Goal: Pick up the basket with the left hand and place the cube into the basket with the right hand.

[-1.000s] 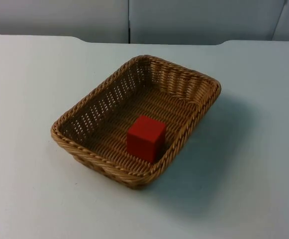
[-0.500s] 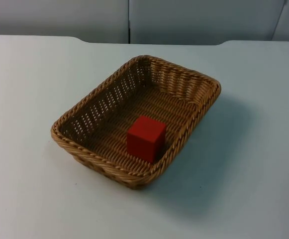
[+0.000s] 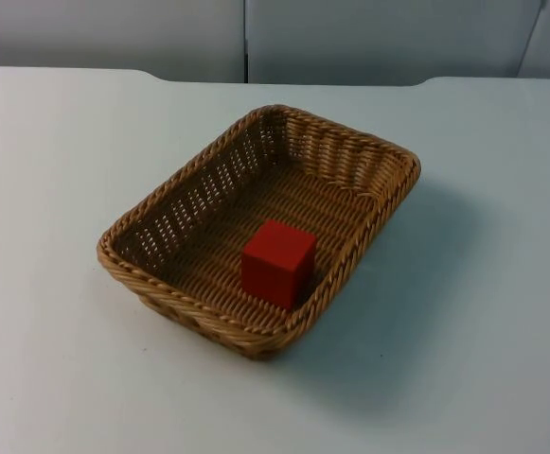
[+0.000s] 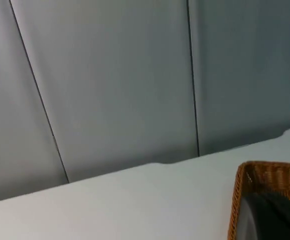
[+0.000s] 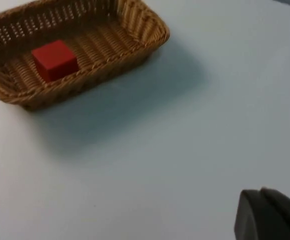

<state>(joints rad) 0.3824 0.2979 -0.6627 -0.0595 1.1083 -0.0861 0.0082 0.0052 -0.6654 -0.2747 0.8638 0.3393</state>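
So the wicker basket [image 3: 186, 178] is sitting flat on the white bench [image 3: 464, 331], roughly mid-bench and turned at an angle. The red cube [image 3: 277, 263] is already inside it, on the woven floor, right up by the long wall on my right side and toward the end nearest the top camera.

From the top view you get the whole basket and the cube. My wrist cams fill in the rest.

My left gripper [image 4: 272, 217] is well apart from the basket [image 4: 264, 175], looking past its rim toward the grey partition wall [image 4: 115, 85], with a bare strip of bench in between. The cube is hidden from that angle.

My right gripper [image 5: 269, 215] hangs over bare bench, well apart from the basket [image 5: 149, 25]. From there I see into the basket with the cube [image 5: 54, 60] inside.

Honestly can't tell whether either gripper is open or closed, and neither is holding anything I can see.
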